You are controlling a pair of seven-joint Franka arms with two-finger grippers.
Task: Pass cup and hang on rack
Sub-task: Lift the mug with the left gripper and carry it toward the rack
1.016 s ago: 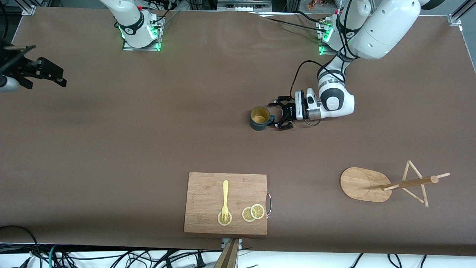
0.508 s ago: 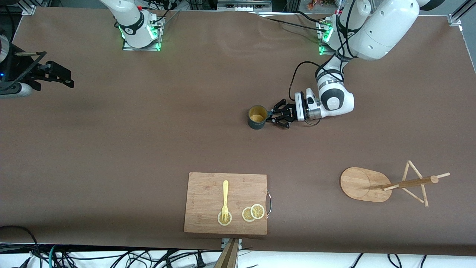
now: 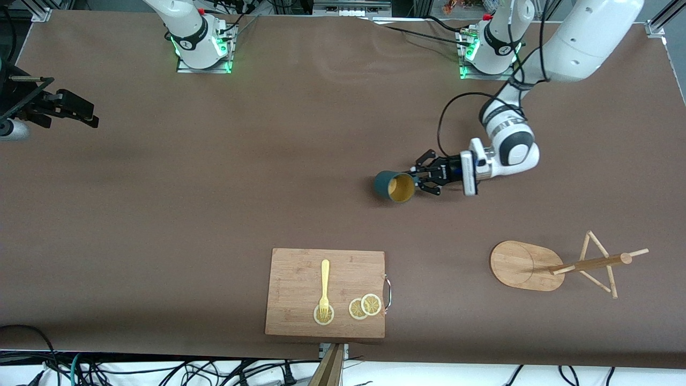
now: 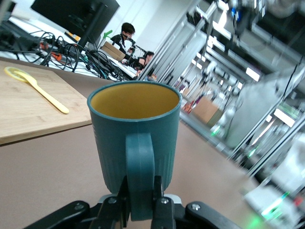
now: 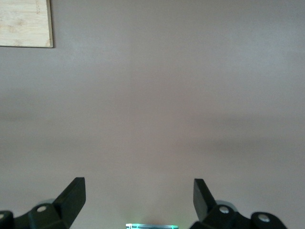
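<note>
We see the cup [image 3: 395,186] tipped on its side above mid-table, handle pinched in the left gripper [image 3: 419,178]; the rack [image 3: 557,265] stands upright, nearer the camera. The right gripper [image 3: 64,106] waits wide open, empty.

Bare table [image 3: 455,225] lies between the held cup [image 3: 395,186] and the rack [image 3: 557,265].

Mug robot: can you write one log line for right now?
left gripper: shut on mug handle, lifted, tipped | right gripper: open, waiting | mug tree: empty
</note>
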